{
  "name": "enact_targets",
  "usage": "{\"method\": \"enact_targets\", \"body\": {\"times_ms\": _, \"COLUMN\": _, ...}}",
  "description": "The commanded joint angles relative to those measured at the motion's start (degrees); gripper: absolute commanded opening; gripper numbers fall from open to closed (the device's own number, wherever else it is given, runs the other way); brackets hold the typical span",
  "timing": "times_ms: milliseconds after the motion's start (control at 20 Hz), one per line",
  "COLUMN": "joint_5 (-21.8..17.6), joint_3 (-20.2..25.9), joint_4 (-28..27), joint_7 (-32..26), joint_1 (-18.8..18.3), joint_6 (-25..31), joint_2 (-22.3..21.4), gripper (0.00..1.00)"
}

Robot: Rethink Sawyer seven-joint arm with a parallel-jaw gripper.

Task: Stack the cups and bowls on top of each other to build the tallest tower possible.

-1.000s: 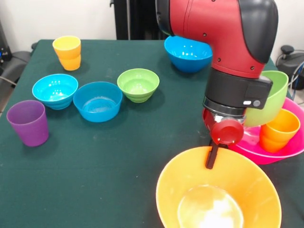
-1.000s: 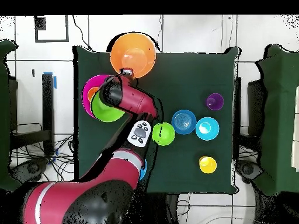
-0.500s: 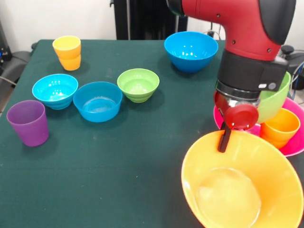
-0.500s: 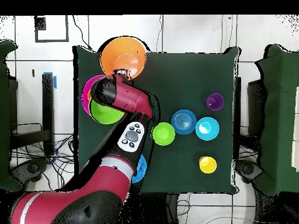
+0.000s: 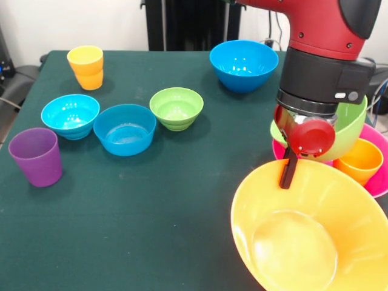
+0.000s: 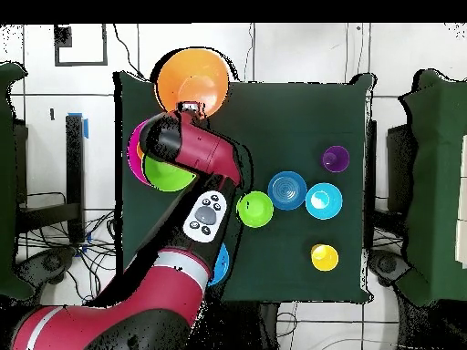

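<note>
My gripper is shut on the far rim of the large orange bowl, which hangs tilted at the table's front right in the front view. Right behind it is the pile: the large pink bowl holds an orange cup and a tilted medium green bowl. My arm hides part of the pile.
A medium blue bowl stands at the back. On the left are a small green bowl, a small blue bowl, a cyan bowl, a purple cup and a yellow cup.
My gripper has carried the large orange bowl to the right in the front view, closer to the pink bowl's pile, and slightly higher. The other ware has not moved.
</note>
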Motion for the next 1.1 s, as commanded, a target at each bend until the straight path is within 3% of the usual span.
{"method": "enact_targets", "body": {"times_ms": 50, "joint_5": 1.27, "joint_3": 4.11, "joint_4": 1.49, "joint_7": 8.27, "joint_1": -0.97, "joint_6": 2.52, "joint_2": -0.03, "gripper": 0.00}}
{"method": "enact_targets", "body": {"times_ms": 350, "joint_5": 1.67, "joint_3": 4.17, "joint_4": 2.38, "joint_7": 9.01, "joint_1": -0.33, "joint_6": 3.23, "joint_2": -1.10, "gripper": 0.00}}
{"method": "enact_targets", "body": {"times_ms": 700, "joint_5": 2.80, "joint_3": 4.49, "joint_4": 10.80, "joint_7": 10.23, "joint_1": 2.14, "joint_6": 3.40, "joint_2": -8.00, "gripper": 0.00}}
{"method": "enact_targets", "body": {"times_ms": 1100, "joint_5": 3.13, "joint_3": 4.34, "joint_4": 13.59, "joint_7": 9.49, "joint_1": 2.33, "joint_6": 4.83, "joint_2": -11.89, "gripper": 0.00}}
